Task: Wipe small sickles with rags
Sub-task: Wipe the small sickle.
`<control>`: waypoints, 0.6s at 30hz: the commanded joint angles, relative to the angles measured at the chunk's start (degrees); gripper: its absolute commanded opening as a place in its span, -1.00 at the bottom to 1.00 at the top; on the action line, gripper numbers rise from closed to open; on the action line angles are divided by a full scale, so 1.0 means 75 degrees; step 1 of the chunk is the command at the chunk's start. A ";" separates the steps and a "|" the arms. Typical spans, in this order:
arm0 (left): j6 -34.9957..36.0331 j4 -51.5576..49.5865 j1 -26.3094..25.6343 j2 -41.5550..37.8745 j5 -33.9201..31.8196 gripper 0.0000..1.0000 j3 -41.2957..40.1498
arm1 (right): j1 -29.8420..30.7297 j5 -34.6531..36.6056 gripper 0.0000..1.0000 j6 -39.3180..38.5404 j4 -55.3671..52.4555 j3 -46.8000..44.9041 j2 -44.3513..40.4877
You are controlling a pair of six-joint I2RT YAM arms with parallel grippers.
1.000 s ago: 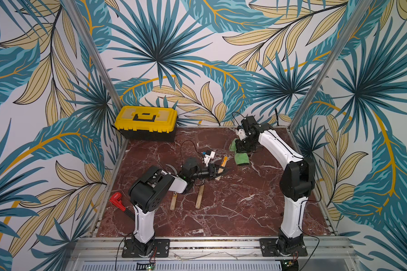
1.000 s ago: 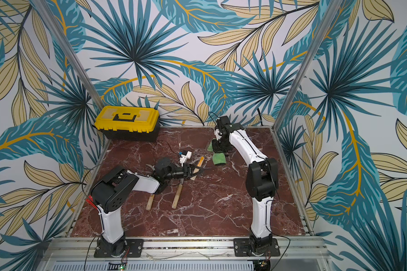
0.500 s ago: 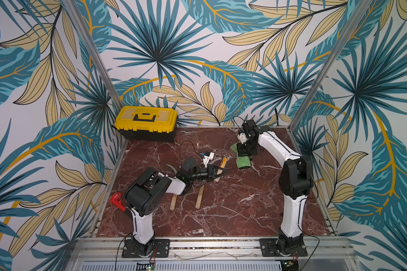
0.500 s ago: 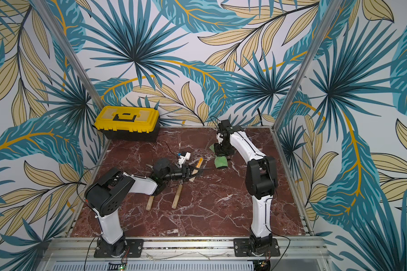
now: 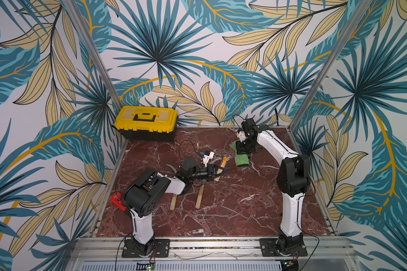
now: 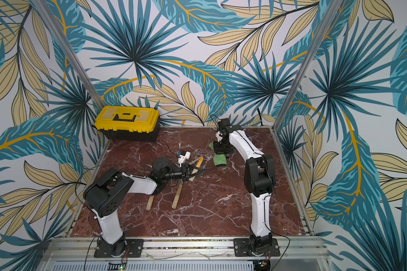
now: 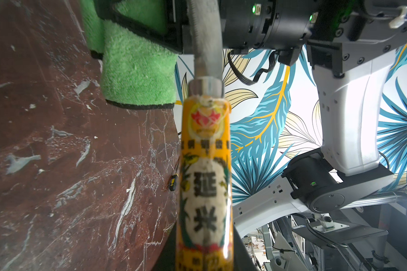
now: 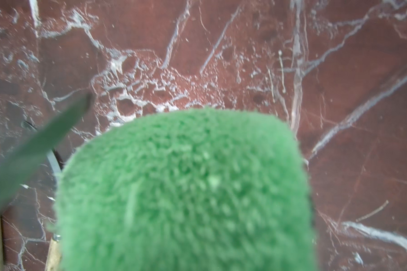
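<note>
L gripper (image 5: 217, 172) pinches one sickle (image 7: 206, 164) by its labelled handle, blade out toward R arm, prob. to leave the metal free for wiping. R gripper (image 5: 243, 153) clamps the rag (image 5: 241, 162), which hangs just beside the blade; contact unclear. Two spare sickles (image 5: 174, 203), (image 5: 199, 200) lie on the table (image 5: 233, 211).

Walls (image 5: 150, 47) are showing teal and tan palm leaves on white. Two metal posts (image 5: 310, 93) are slanting up from the back corners. A red marble top (image 5: 233, 211) is lying below, with a yellow toolbox (image 5: 146, 117) sitting far left and a metal rail (image 5: 209, 244) running along its front. Even light is falling.
</note>
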 commanded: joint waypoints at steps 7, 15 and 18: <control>0.0004 0.0235 -0.0224 -0.0230 0.0267 -1.00 0.0063 | 0.0023 -0.0357 -0.85 -0.0325 -0.0265 0.0895 0.0438; 0.0004 0.0235 -0.0245 0.0218 0.0610 -1.00 0.0253 | 0.0269 -0.0542 -0.88 -0.1111 0.0112 0.0443 -0.0349; -0.0034 0.0235 -0.0254 0.0422 0.0709 -1.00 0.0443 | 0.0483 -0.0382 -0.88 -0.1326 0.0411 0.0078 -0.0787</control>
